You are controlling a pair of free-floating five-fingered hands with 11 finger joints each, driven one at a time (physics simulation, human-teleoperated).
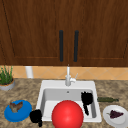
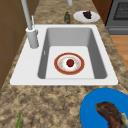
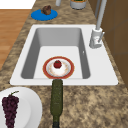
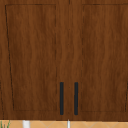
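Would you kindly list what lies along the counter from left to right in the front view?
Potted plant → blue plate with meat → left hand → sink → right hand → green bottle → white plate with grapes.

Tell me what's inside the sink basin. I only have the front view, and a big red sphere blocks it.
Observer: A round white plate with a red rim lies flat on the floor of the white sink.
Operator: Anything on it?
Observer: One small round red fruit, at its centre.
Operator: Dark lump on the plate at far right?
Observer: A bunch of dark purple grapes on that plain white plate.
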